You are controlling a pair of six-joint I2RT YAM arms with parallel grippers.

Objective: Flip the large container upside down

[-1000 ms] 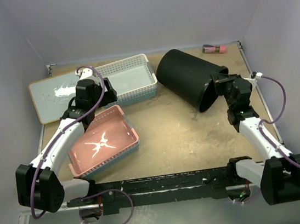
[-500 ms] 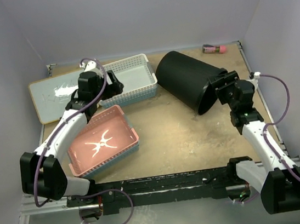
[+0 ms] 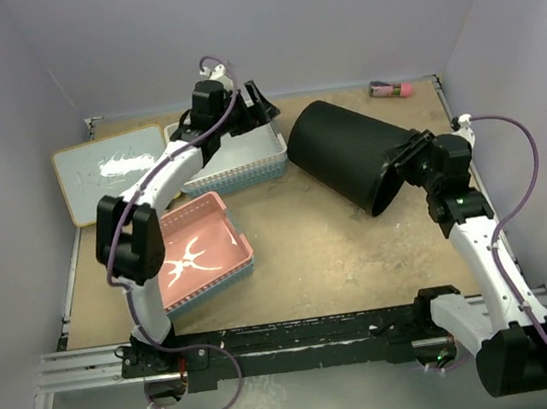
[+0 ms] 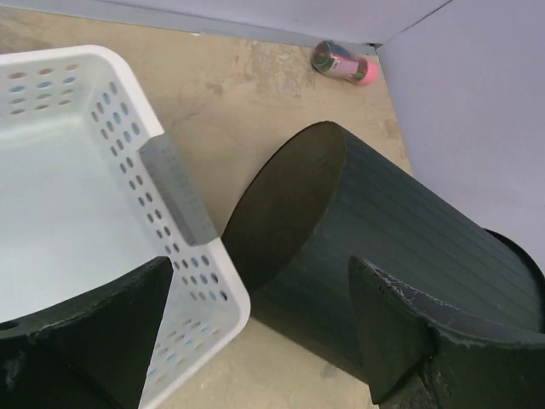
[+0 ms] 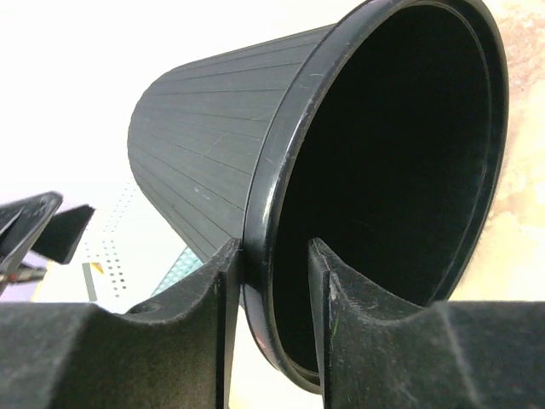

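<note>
- The black bucket point(image 3: 348, 154) lies on its side on the sandy surface point(image 3: 310, 250), toward the far right.
- Its flat base point(image 4: 285, 204) faces the far left and its rimmed mouth point(image 5: 383, 170) faces the near right.
- The right claw point(image 3: 405, 160) straddles the rim of the bucket: in the right wrist view one finger point(image 5: 209, 290) sits outside the rim and the other inside the mouth.
- The left claw point(image 3: 259, 111) hovers above the far end of the white basket point(image 3: 237, 159), its fingers point(image 4: 111, 332) spread wide and holding nothing.
- In the left wrist view, the corner of the white basket is just beside the bucket's base; I cannot tell whether they touch.
- A pink basket point(image 3: 199, 255) sits near the left, closer to the arm bases than the white one.
- A pale flat board point(image 3: 108, 176) lies at the far left.
- A small pink tube point(image 3: 392, 89) lies by the back wall, apart from the bucket.
</note>
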